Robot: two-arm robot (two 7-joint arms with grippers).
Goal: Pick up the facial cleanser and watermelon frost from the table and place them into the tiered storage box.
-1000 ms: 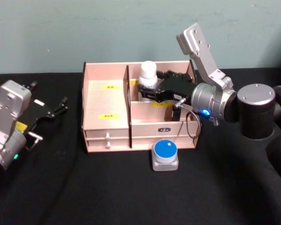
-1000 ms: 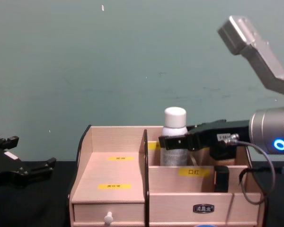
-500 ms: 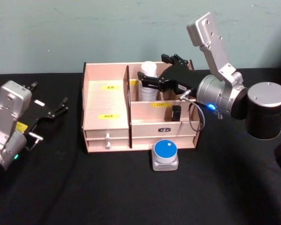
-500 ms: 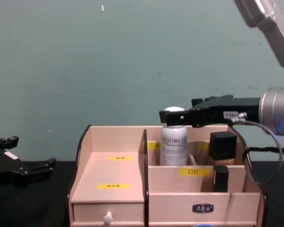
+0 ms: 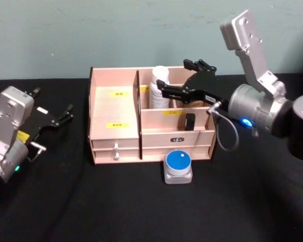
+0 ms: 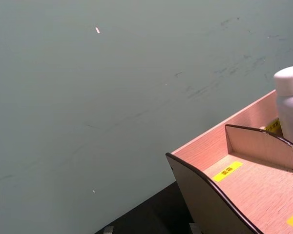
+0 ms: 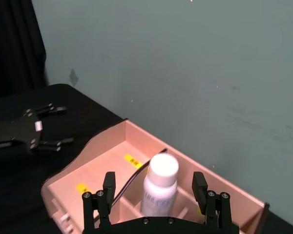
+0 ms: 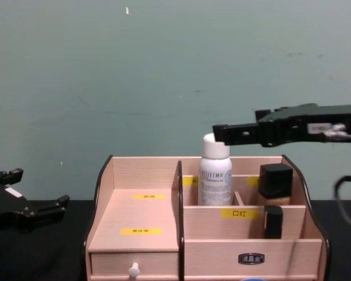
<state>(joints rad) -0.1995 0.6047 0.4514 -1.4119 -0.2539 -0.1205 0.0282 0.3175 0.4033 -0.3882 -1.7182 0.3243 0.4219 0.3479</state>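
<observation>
Head view: a black cloth-covered worktop (image 5: 91,212) carries a pale wooden stepped storage box with dark edges and yellow labels (image 5: 113,108), which stands near the middle of the worktop's rear edge. A small drawer with a white knob (image 5: 116,150) sits in the box's lower left front.

The right arm, silver and black, reaches in from the right edge. The right gripper (image 5: 172,76) hangs above the rear of the box's right half with its black fingers spread apart. In the right wrist view they stand wider than the bottle cap that shows between them, holding nothing.

The left gripper (image 5: 51,103) rests low near the worktop's left edge, well apart from the box, with its fingers also spread and empty.

The tall white cylindrical facial cleanser bottle with a rounded white cap (image 5: 157,100) stands upright in the rear compartment of the box, just right of the central divider.

The squat frosted watermelon frost jar with a round blue lid (image 5: 178,166) sits on the worktop just in front of the box's front wall, under its right half.

In the chest view a bottle with a square black cap (image 8: 275,180) stands in the rear compartment to the right of the cleanser. A smaller black item (image 8: 273,221) sits in the tier in front of it.
</observation>
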